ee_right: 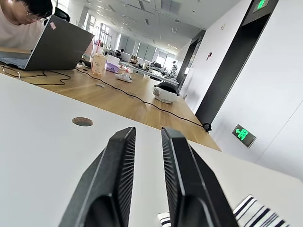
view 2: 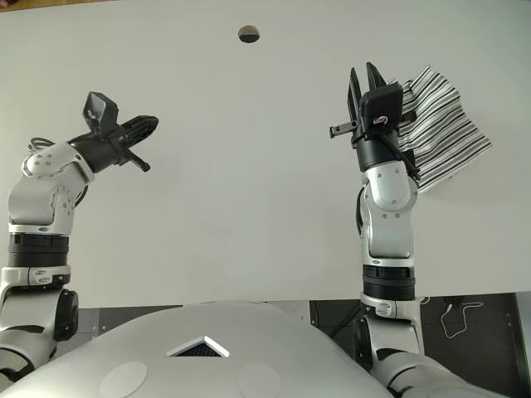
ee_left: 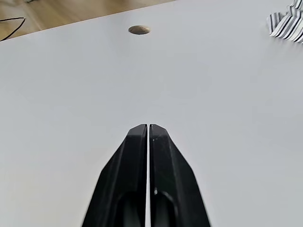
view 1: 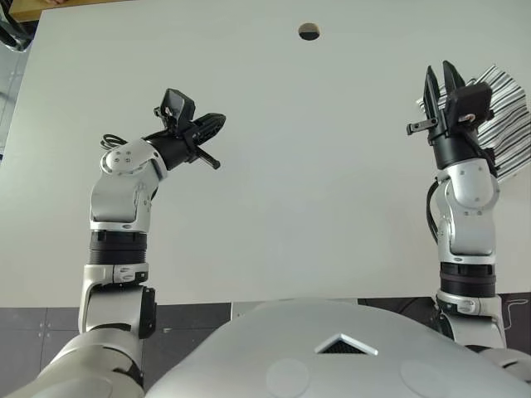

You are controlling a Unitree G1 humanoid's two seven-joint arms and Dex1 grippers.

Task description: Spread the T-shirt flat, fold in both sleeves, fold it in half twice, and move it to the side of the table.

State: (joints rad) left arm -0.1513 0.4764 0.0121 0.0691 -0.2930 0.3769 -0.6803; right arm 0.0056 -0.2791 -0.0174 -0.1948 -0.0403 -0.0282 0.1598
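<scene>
Lying on the right side of the white table (view 1: 290, 207), close to its right edge, is the striped T-shirt (view 2: 444, 124). It looks folded into a small, thick bundle and sits at a slant to the table's edge. The right gripper (view 2: 366, 79) is just beside the shirt. It points away from the robot, its two fingers stand a little apart, and it holds nothing. The shirt lies to the right of this gripper, and part of it is hidden behind the arm, so I cannot tell if they touch. The left gripper (view 1: 217, 121) is well apart from the shirt, over the bare left part of the table. Its fingers are pressed together with nothing between them, and it points toward the middle. A small round hole (view 1: 309, 31) is in the table at the far side. I think the job is almost done, since the shirt is folded and sits at the side. If the shirt needs one more push, the right arm is much nearer, and it would have to turn to its right.
</scene>
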